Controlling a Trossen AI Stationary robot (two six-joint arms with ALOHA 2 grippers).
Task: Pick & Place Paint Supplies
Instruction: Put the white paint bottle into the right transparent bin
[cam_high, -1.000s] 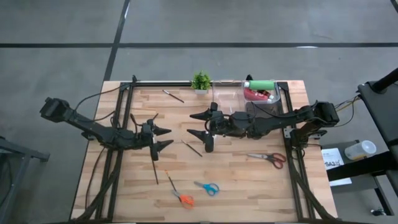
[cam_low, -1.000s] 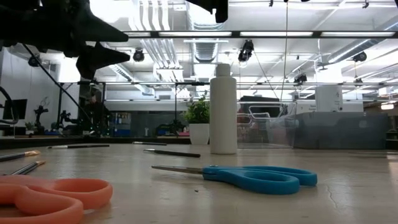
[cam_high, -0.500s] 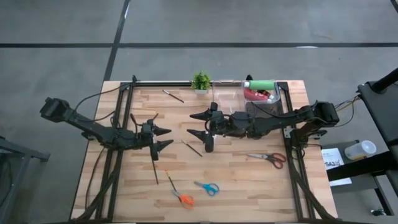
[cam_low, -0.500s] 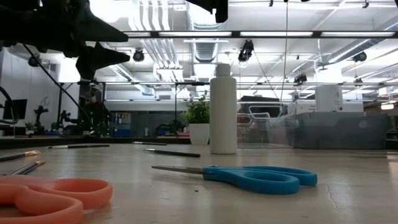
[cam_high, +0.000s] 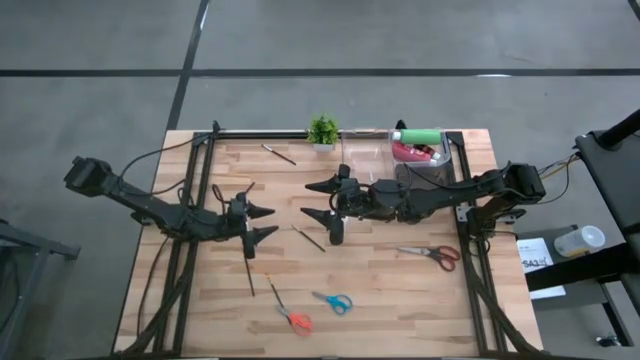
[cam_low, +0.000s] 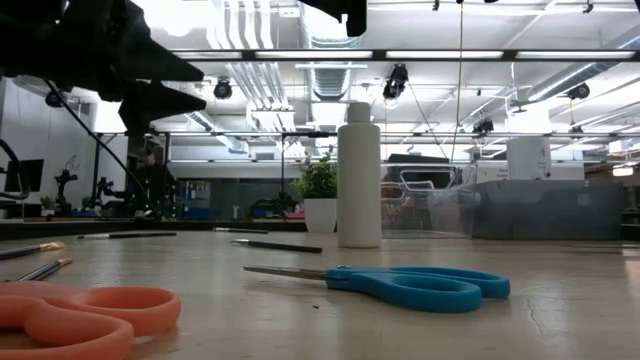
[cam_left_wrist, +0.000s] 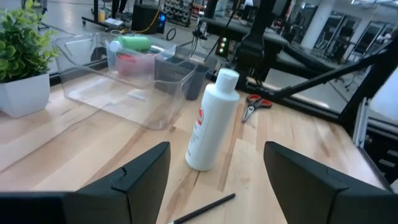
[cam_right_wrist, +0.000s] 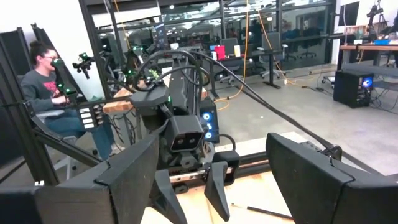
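A white squeeze bottle (cam_left_wrist: 211, 121) stands upright on its base on the table, also seen in the low view (cam_low: 358, 175). My left gripper (cam_high: 264, 221) hovers open just left of it, pointing at it, nothing between its fingers (cam_left_wrist: 143, 177). My right gripper (cam_high: 312, 199) is open above the bottle and faces the left gripper. A green bottle (cam_high: 418, 136) and a pink-red bottle (cam_high: 414, 153) lie in a clear bin (cam_high: 432, 165). Thin dark brushes lie flat on the table at the far side (cam_high: 279, 154), the middle (cam_high: 308, 238) and the near left (cam_high: 248, 270).
A small potted plant (cam_high: 322, 130) stands at the far edge. Red-handled scissors (cam_high: 435, 255), blue scissors (cam_high: 335, 301) and orange scissors (cam_high: 293, 318) lie toward the near side. A person (cam_right_wrist: 46, 81) sits beyond the table.
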